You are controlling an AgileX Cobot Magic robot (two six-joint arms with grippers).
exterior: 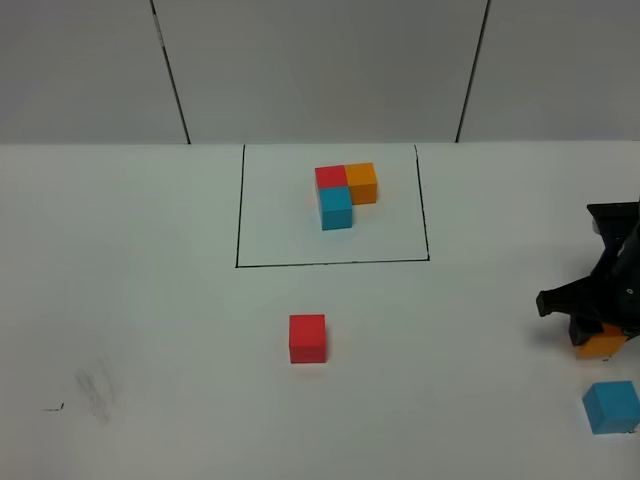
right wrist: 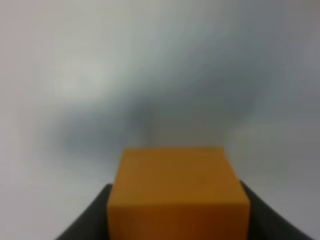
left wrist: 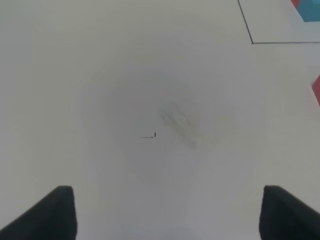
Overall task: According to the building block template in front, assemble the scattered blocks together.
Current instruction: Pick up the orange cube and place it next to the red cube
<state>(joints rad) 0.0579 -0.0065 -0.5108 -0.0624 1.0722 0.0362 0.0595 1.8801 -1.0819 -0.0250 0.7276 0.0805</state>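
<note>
Right gripper (right wrist: 177,220) clamps orange cube (right wrist: 177,192), right edge of bench (exterior: 150,300).
Likely bound for your red cube (exterior: 307,338); left gripper (left wrist: 167,212) gapes empty.

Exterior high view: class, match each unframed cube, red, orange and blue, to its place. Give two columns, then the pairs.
1 red cube
2 orange cube
3 blue cube

A between the fingers of the right gripper
B near the view's lower right corner, free
C alone, just outside the black frame, on its near side

Pairs: 1-C, 2-A, 3-B
</note>
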